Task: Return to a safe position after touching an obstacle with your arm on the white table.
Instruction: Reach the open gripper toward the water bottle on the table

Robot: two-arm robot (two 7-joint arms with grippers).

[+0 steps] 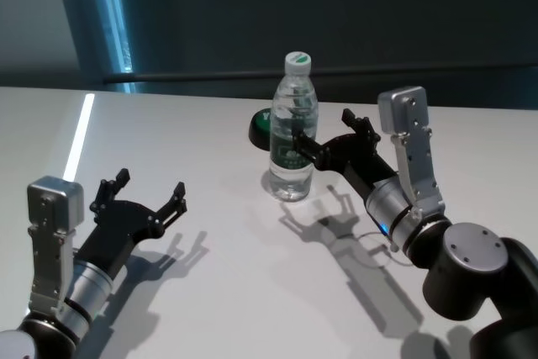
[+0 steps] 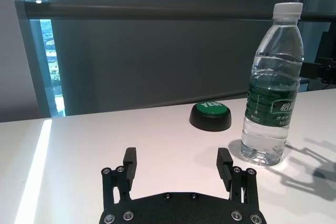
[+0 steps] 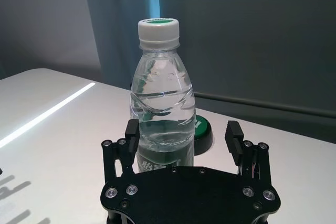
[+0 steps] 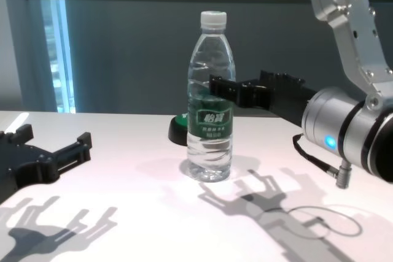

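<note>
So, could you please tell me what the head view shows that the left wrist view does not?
Only the head view shows the whole right pincer, open, its nearer finger right against the bottle at label height, plus the whole right arm. Only the left wrist view shows greenery outside the bright window strip. Both share the upright bottle, the black-and-green button behind it, the white table, and the open left pincer hovering apart from the bottle.
</note>
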